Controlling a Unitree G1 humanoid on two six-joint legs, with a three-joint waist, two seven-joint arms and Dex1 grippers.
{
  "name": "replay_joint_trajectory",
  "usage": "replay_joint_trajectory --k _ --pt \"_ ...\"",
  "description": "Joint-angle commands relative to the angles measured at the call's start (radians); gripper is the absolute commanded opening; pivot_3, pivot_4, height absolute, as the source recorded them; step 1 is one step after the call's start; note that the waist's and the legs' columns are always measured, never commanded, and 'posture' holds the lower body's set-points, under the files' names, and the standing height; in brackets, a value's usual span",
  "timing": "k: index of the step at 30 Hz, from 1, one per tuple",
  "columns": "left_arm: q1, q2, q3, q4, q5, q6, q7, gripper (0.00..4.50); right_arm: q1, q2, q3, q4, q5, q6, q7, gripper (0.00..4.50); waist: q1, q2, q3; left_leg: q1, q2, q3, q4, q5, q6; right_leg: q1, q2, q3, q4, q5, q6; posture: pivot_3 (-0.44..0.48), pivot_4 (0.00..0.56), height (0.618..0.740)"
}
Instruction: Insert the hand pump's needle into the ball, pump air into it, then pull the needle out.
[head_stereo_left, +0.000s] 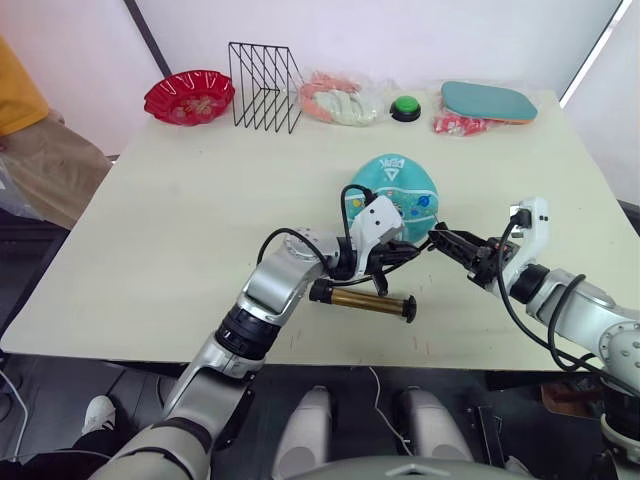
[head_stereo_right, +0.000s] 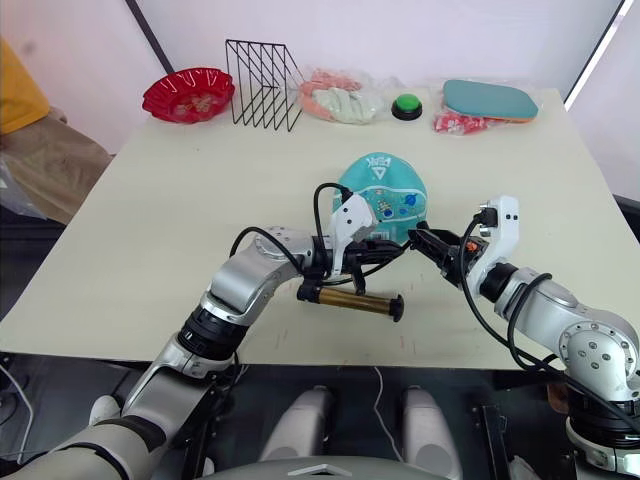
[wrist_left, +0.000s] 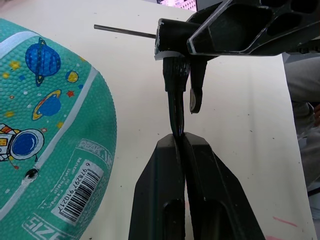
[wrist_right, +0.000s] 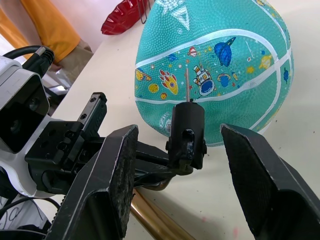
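The teal ball (head_stereo_left: 393, 192) with cartoon prints rests mid-table, its small valve hole (wrist_left: 31, 173) beside the white barcode label. In front of it the bronze hand pump (head_stereo_left: 362, 300) lies on the table. My left gripper (wrist_left: 179, 137) is shut on the pump's thin black hose, just behind the black fitting (wrist_left: 172, 42). The needle (wrist_right: 186, 85) sticks out of that fitting, close to the ball's side and not touching it. My right gripper (wrist_right: 180, 132) is open, one finger on each side of the fitting, with a gap on both sides.
Along the far edge stand a red bowl (head_stereo_left: 188, 95), a black wire rack (head_stereo_left: 263, 87), a bag of pink and white rings (head_stereo_left: 340, 100), a green button (head_stereo_left: 405, 108), a red packet (head_stereo_left: 455, 123) and a teal paddle (head_stereo_left: 488, 100). A person in orange (head_stereo_left: 15, 90) is at the left.
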Motion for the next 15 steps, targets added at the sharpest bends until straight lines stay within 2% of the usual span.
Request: replay_joint_trajectory --k 1,11,12,13,14,15 --pt "-0.002 -0.002 0.013 -0.047 -0.007 -0.011 -0.001 0.0 -0.011 0.003 -0.016 -0.011 0.014 -0.023 0.007 2.75 0.0 0.0 0.0 0.0 0.0 0.001 0.0 0.0 0.0 0.0 0.0 0.001 0.0 0.0 0.0 0.0 0.15 0.74" --pt "0.007 -0.002 0.009 -0.059 -0.007 -0.011 0.0 0.0 -0.021 0.012 -0.003 -0.004 0.011 -0.029 0.004 2.75 -0.001 0.0 0.0 0.002 0.0 0.007 0.0 0.0 0.0 -0.001 0.0 0.007 0.001 0.0 0.0 0.0 0.15 0.74" --pt "0.008 -0.002 0.008 -0.06 -0.007 -0.01 0.001 0.0 -0.022 0.013 -0.003 -0.003 0.012 -0.03 0.004 2.23 -0.001 0.0 0.0 0.003 0.0 0.007 0.0 0.0 0.0 -0.001 0.0 0.007 0.001 0.0 0.0 0.0 0.15 0.74" --pt "0.009 -0.003 0.008 -0.062 -0.006 -0.01 0.002 0.0 -0.022 0.013 -0.003 -0.003 0.012 -0.03 0.004 2.01 -0.001 0.0 0.0 0.003 0.0 0.008 0.0 0.0 0.0 -0.001 0.0 0.008 0.001 0.0 0.0 0.0 0.15 0.74" --pt "0.01 -0.003 0.008 -0.062 -0.006 -0.01 0.002 0.0 -0.022 0.013 -0.003 -0.002 0.012 -0.03 0.005 1.59 -0.001 0.0 0.0 0.003 0.0 0.008 0.0 0.0 0.0 -0.001 0.0 0.008 0.001 0.0 0.0 0.0 0.15 0.74" --pt "0.01 -0.003 0.008 -0.064 -0.005 -0.009 0.003 0.0 -0.021 0.012 -0.003 -0.002 0.012 -0.029 0.005 1.02 -0.001 0.0 0.0 0.003 0.001 0.008 0.0 0.0 0.0 -0.001 0.0 0.008 0.001 0.0 0.0 0.0 0.15 0.74"
